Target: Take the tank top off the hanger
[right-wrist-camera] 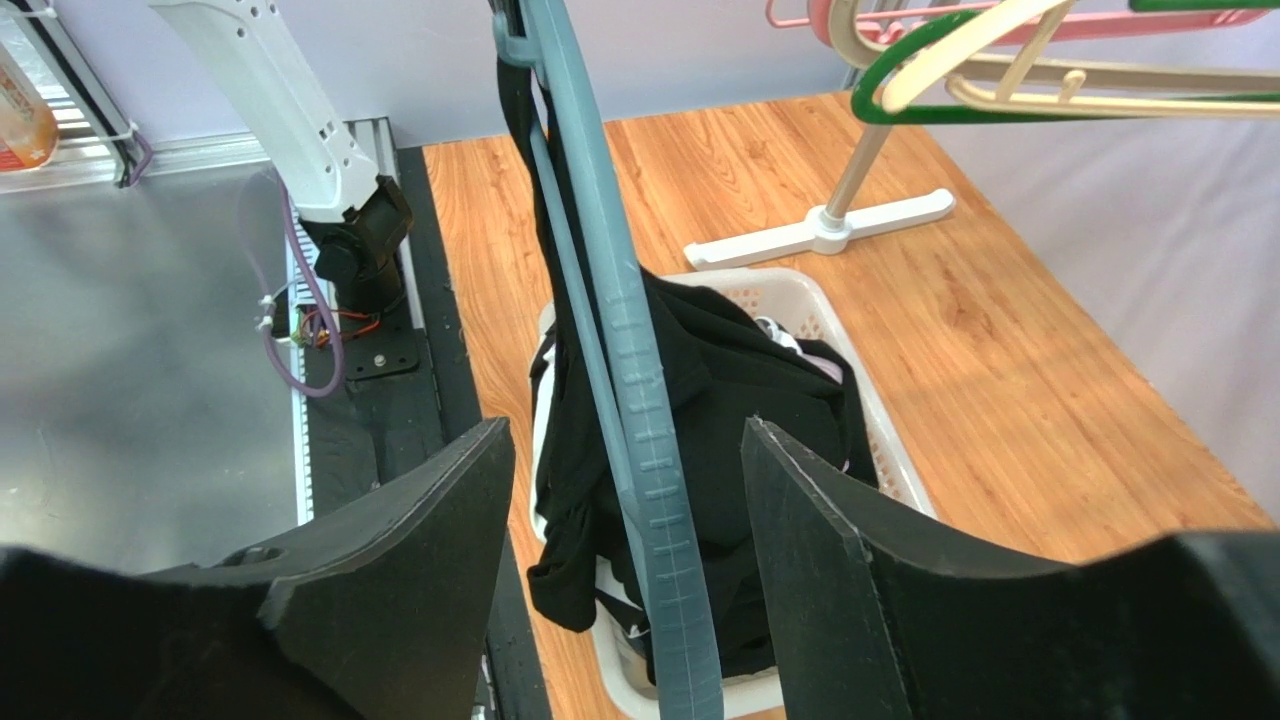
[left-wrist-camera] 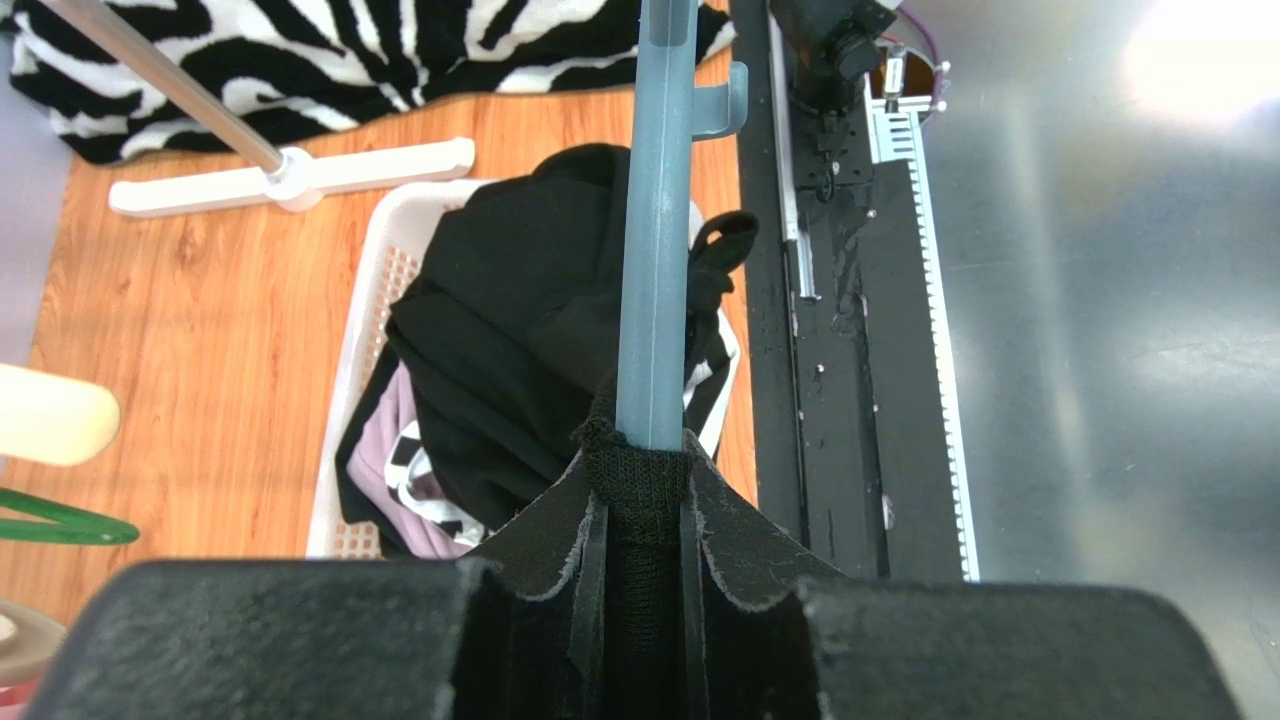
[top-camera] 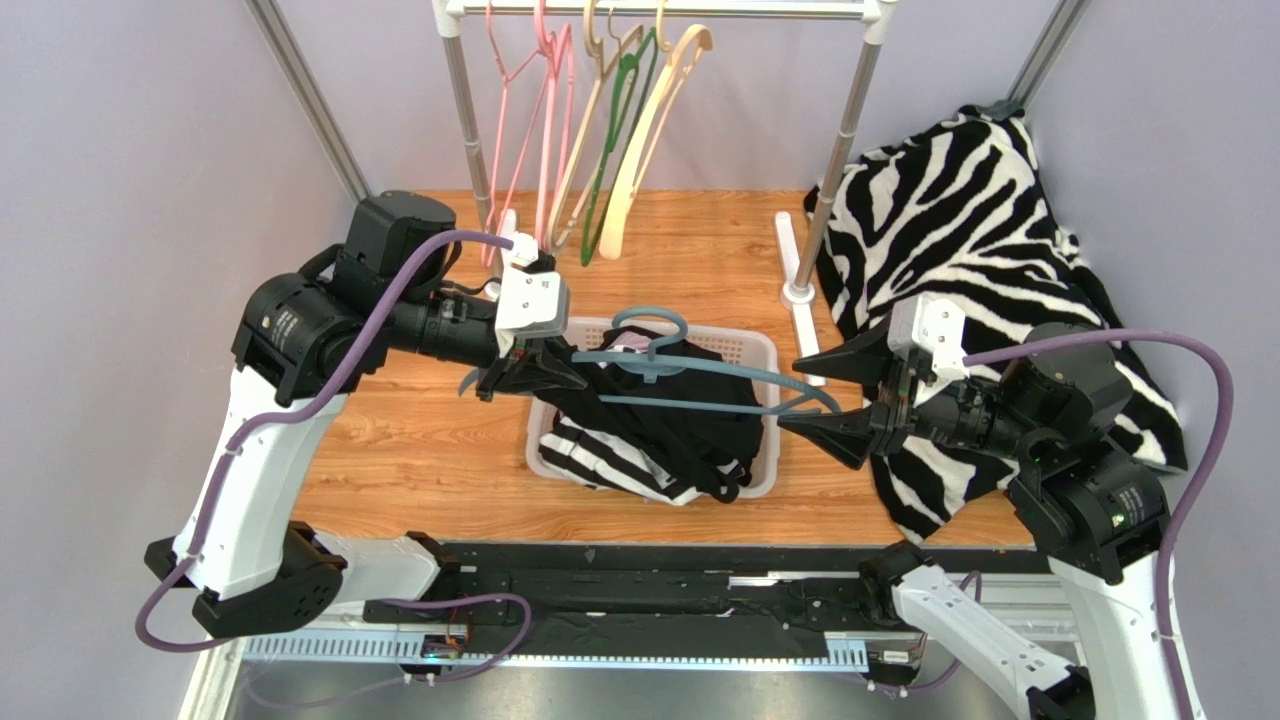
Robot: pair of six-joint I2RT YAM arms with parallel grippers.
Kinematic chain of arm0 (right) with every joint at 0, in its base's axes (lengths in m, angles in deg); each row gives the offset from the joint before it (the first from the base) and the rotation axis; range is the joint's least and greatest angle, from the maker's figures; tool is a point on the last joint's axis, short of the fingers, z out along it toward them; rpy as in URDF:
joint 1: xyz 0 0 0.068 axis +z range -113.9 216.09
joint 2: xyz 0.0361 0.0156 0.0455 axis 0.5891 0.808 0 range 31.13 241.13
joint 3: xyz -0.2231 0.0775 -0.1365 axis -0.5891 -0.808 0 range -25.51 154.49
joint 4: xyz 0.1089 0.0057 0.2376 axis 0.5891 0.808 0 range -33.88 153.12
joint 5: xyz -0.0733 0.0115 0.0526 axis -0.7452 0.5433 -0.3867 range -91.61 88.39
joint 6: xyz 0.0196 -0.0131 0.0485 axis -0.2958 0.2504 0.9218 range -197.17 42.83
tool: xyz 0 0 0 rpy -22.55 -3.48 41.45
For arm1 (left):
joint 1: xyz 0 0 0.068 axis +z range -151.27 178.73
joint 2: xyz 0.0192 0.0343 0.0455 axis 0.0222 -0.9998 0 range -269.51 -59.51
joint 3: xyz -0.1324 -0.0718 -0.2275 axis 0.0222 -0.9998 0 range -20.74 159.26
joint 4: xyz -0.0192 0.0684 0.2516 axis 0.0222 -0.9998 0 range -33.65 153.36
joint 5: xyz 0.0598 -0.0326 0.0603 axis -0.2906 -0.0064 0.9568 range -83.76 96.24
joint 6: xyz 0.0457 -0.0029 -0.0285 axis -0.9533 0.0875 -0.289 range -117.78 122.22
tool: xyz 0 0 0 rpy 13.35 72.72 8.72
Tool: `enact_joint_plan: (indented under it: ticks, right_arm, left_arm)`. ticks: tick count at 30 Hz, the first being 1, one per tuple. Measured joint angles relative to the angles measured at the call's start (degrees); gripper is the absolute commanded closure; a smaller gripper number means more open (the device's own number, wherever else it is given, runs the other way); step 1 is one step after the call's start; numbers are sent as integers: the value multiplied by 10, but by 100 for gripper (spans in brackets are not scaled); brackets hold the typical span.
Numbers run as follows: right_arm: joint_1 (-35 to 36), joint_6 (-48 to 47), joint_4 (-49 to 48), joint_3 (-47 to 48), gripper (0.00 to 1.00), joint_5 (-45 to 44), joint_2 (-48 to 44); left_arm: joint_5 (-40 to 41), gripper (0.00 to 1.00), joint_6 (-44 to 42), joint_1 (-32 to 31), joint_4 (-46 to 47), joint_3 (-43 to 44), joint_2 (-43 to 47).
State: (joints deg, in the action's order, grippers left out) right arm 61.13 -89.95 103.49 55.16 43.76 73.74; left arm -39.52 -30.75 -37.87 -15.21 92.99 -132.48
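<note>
You have a wood-grain desk (top-camera: pixel 406 450) under everything. A white lattice basket (top-camera: pixel 549 435) sits on it near the middle, toward the near edge. Right of the basket and further back, the white foot (top-camera: pixel 798 285) of the clothes rack (top-camera: pixel 849 135) lies flat on the wood. A zebra-print cloth (top-camera: pixel 962 210) is heaped over the desk's right side, from the far corner to the near edge.
</note>
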Motion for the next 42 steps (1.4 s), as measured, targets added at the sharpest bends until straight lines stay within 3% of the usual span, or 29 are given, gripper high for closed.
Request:
enact_joint_plan:
  ticks: [2,4,5,8,11,15,23,24,29,36,38,41,42]
  right_arm:
    - [0,2,0,-4,43,2,3]
    - [0,5,0,-5,55,4,6]
    - [0,8,0,-5,74,6,8]
    - [0,14,0,-5,100,14,13]
    - [2,22,0,-5,100,30,13]
    - [2,30,4,-5,100,32,8]
    - [0,45,9,-21,100,-4,-35]
    - [0,47,8,-21,100,-13,-39]
    - [0,59,-3,-21,100,-42,-46]
    - [0,57,17,-2,100,-65,-48]
    - [0,54,34,10,100,-73,-54]
    - [0,53,52,19,100,-86,-73]
    - [0,52,59,19,100,-92,-85]
  left_arm:
    - [-5,100,-1,0,0,4,0]
    - [-9,100,-3,0,0,6,1]
    - [-10,100,-4,0,0,6,1]
    - [-13,100,-5,0,-1,6,1]
    - [-8,90,-3,3,0,3,2]
    - [5,59,9,2,5,-3,6]
    - [142,47,68,-1,89,-6,33]
    - [163,39,71,-1,106,-10,39]
    - [244,20,78,-1,164,-29,83]
    - [275,39,86,-1,197,-62,120]
    - [279,39,89,-1,203,-80,125]
    - [284,26,95,-1,213,-112,128]
    - [286,1,100,-1,214,-125,129]
